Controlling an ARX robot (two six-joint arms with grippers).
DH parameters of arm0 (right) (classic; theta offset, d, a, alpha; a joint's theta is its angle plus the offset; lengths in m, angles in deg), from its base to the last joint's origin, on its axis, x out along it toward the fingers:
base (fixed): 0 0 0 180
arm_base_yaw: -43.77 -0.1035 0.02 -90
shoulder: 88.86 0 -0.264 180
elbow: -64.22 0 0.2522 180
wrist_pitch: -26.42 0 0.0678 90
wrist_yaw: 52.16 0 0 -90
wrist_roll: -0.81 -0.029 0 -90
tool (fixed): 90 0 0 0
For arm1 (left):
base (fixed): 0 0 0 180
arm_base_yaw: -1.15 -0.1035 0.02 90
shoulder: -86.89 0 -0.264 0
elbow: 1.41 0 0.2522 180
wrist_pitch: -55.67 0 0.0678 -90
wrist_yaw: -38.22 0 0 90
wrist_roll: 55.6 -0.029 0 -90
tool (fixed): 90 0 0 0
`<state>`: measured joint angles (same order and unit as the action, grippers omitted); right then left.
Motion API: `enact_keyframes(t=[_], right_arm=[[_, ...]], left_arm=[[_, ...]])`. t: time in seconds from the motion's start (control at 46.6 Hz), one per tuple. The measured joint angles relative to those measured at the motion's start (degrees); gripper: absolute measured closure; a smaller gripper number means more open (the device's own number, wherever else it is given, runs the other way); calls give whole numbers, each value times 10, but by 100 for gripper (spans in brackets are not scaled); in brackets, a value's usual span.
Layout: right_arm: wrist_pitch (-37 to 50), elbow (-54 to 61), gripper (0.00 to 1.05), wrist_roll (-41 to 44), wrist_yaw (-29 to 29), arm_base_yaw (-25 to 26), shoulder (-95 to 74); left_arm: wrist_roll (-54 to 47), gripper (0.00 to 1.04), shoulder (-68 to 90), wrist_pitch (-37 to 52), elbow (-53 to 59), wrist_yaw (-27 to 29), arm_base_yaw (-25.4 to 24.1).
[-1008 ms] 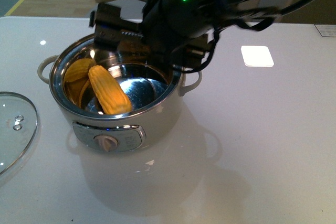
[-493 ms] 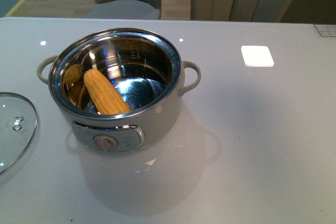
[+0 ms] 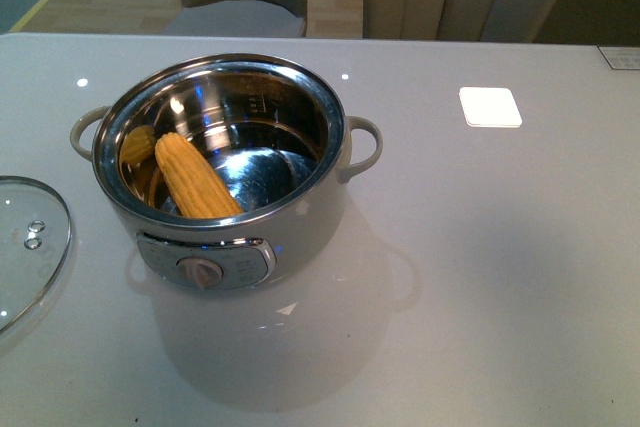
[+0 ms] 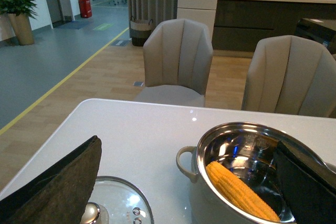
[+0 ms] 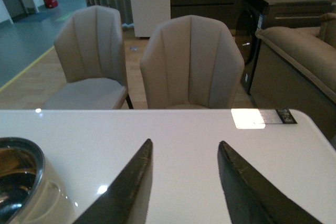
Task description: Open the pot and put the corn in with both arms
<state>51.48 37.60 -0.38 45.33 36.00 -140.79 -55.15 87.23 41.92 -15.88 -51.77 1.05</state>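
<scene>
**Corn lying in the open pot**

On the white tabletop (image 3: pixel 480 277), the pot (image 3: pixel 225 237) is standing uncovered, the corn (image 3: pixel 196 177) leaning inside at its left. The lid (image 3: pixel 25 247) is resting at far left. The left claw (image 4: pixel 184 182) is hanging released and the right claw (image 5: pixel 184 182) is closing, both grasping nothing.

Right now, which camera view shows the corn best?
The front view: it looks down into the open pot, so the corn shows nearly whole, leaning against the inner wall. The left wrist view catches the corn from the side, its lower end just inside the frame's edge. The right wrist view shows only the pot's edge, no corn.
</scene>
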Motion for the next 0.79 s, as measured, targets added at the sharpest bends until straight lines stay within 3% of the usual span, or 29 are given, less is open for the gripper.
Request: enact_keyframes(t=[0.15,0.214,0.364,0.793], right_arm=[[-12,39,96,6,-18,19,48],[-19,48,103,10,-24,24,64],[-47,75,103,9,-70,73,118],[-105,118,103,10,-73,76,231]], left_arm=[[0,7,0,0,0,0,0],[0,7,0,0,0,0,0],[0,7,0,0,0,0,0],[0,7,0,0,0,0,0]])
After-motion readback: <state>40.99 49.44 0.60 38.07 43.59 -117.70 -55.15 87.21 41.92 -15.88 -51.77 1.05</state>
